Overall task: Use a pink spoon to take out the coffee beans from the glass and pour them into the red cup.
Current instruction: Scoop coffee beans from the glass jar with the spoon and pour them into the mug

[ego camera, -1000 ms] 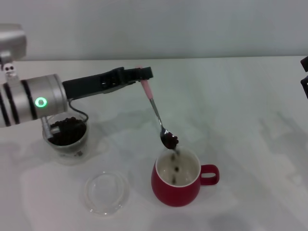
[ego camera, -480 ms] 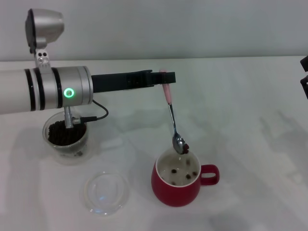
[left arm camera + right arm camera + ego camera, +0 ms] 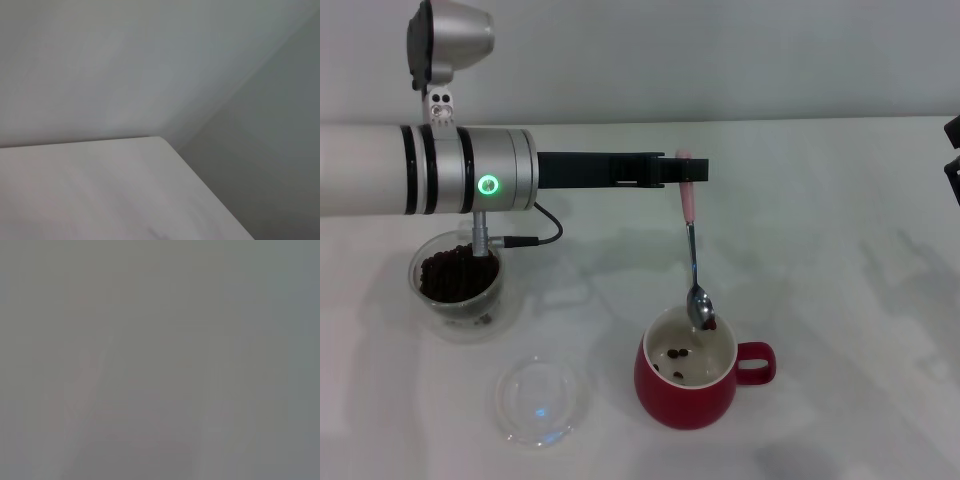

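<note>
Pink spoon (image 3: 693, 255) hangs from left end effector (image 3: 692, 170).

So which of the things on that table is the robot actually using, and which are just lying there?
In use:
- left gripper, holding the pink spoon above the red cup
- coffee beans in the glass, a few in the cup

Lying about:
- flat clear glass dish
- right gripper, parked at the edge of the view
</note>
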### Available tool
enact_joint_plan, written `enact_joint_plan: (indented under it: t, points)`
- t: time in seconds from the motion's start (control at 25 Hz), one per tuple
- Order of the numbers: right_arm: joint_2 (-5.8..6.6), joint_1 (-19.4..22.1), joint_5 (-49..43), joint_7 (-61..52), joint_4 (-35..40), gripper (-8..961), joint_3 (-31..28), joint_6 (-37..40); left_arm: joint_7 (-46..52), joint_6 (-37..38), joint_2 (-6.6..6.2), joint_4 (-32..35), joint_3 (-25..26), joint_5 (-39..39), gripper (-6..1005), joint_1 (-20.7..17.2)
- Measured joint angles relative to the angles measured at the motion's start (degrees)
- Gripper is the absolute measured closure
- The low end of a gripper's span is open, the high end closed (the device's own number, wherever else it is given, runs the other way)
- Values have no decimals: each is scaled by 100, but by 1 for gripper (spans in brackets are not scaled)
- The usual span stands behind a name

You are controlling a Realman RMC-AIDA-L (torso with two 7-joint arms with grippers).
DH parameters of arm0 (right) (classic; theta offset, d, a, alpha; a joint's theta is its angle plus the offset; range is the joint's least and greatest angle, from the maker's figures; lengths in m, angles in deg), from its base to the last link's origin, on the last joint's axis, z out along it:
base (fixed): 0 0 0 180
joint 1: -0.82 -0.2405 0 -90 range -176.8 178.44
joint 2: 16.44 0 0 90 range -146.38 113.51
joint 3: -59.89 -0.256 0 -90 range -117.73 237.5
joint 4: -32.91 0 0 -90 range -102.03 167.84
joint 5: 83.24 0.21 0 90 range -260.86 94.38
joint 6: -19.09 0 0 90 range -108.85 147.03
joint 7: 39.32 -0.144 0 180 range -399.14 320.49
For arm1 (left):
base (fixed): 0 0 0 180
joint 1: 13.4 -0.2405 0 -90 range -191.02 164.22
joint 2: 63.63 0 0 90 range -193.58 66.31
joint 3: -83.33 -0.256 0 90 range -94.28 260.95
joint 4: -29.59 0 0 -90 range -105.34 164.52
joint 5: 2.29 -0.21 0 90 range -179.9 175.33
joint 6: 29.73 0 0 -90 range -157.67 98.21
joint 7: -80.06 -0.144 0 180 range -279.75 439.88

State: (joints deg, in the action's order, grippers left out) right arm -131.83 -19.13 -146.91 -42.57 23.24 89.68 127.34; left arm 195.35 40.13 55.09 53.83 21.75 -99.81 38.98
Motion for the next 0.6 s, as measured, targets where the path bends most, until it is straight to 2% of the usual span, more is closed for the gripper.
enact_joint_plan:
  t: [0.24,0.44,0.6]
  points:
    - [6,6,4,0,0,425,0,0,51,26,1,159,-94,-14,870,-81]
    - [9,9,4,0,9,425,0,1,213,40,17,890,-666,-16,870,-419]
    - [9,11,-6,0,9,425,0,3,302,42,21,1162,-848,8,869,-575]
